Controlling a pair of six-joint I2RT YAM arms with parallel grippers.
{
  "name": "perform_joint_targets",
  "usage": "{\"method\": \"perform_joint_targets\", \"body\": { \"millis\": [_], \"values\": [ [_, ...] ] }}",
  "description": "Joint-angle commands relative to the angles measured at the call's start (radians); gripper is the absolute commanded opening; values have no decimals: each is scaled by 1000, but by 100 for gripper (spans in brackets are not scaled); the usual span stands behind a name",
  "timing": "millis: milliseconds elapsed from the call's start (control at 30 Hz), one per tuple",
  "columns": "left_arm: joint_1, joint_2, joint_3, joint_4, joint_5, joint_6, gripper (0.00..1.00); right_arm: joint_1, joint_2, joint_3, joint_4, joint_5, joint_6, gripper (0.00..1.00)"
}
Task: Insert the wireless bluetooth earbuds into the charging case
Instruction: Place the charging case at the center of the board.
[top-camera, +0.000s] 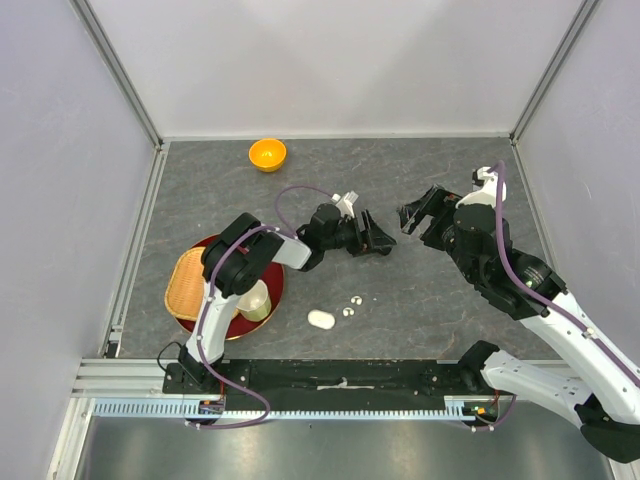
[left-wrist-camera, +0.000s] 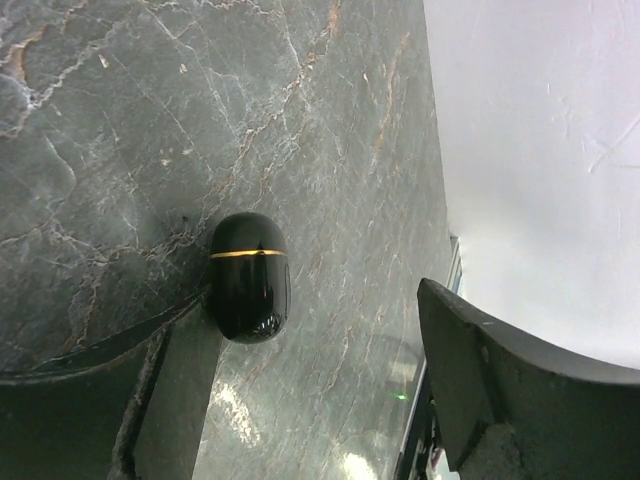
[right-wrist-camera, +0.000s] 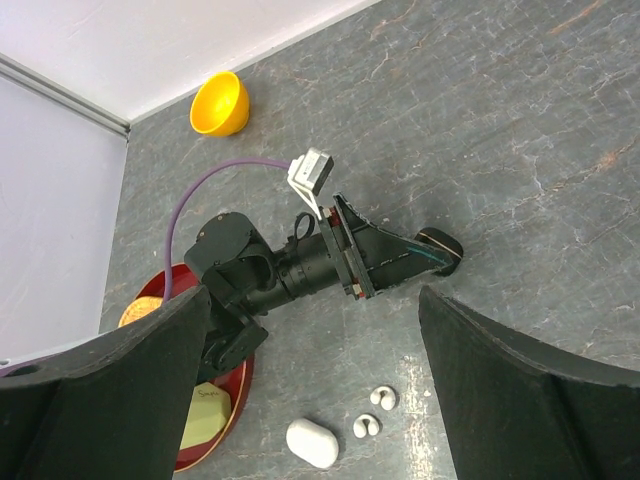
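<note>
Lying loose on the table (top-camera: 450, 320), two white earbuds (top-camera: 357, 298) sit just beside the shut white case (top-camera: 321, 319), well apart from both arms. No black buds show. The left end effector (left-wrist-camera: 318, 300) stands wide with nothing held, one finger hard beside the closed black case (left-wrist-camera: 250, 277); a careless swing would likely send it rolling. The right end effector (right-wrist-camera: 315, 292) gapes empty too, well above the left one and clear of it. Buds this small may squirt from a pinch.
</note>
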Motion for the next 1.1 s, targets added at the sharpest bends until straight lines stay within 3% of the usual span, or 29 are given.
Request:
{"method": "perform_joint_targets", "body": {
  "millis": [0, 200, 333, 500, 900, 1067],
  "values": [
    [1, 24, -46, 60, 13, 126, 83, -5, -7, 0, -2, 0, -3, 91],
    [3, 35, -92, 201, 61, 212, 82, -6, -5, -1, -2, 10, -8, 92],
    [1, 0, -162, 290, 18, 224, 81, -8, 4, -1, -2, 10, -8, 92],
    [1, -60, -224, 263, -41, 283, 81, -6, 16, -1, -2, 1, -6, 92],
    [1, -333, -373, 279, -125, 395, 81, -8, 24, -12, 4, 47, -24, 98],
    [-3, -514, -419, 299, -24, 413, 80, -9, 32, -29, 43, 81, -4, 98]
  ]
}}
